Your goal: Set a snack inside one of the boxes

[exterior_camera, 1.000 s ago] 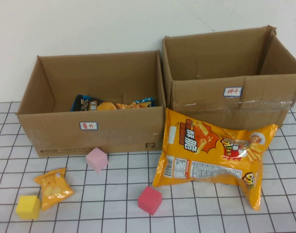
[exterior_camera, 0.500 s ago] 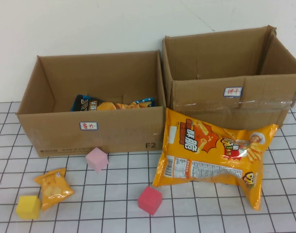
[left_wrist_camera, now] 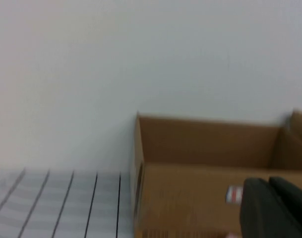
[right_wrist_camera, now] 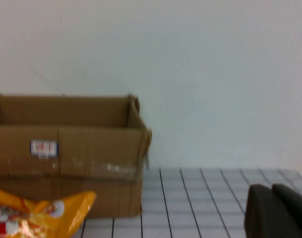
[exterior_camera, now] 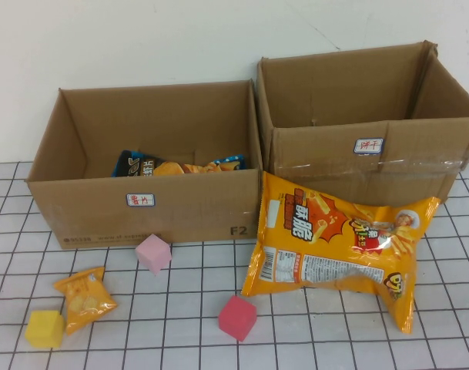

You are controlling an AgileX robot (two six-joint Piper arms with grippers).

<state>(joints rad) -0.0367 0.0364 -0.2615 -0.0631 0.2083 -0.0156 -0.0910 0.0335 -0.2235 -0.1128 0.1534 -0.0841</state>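
No snack has been grasped yet. The large orange chip bag (exterior_camera: 338, 247) lies lower right, against the right box (exterior_camera: 373, 166). Left pincer (left_wrist_camera: 277, 208) and right pincer (right_wrist_camera: 277, 210) are parked; both are shut and empty. An approach is needed next.

Before me a big orange snack bag (exterior_camera: 338, 243) leans on the right box (exterior_camera: 373, 154); a small orange packet (exterior_camera: 84, 297) lies near my bench's (exterior_camera: 180, 324) front-left corner.

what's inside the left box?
The left box holds a few snack bags against its front wall; their lower parts are hidden. Left gripper and right gripper appear only in wrist views, away from it.
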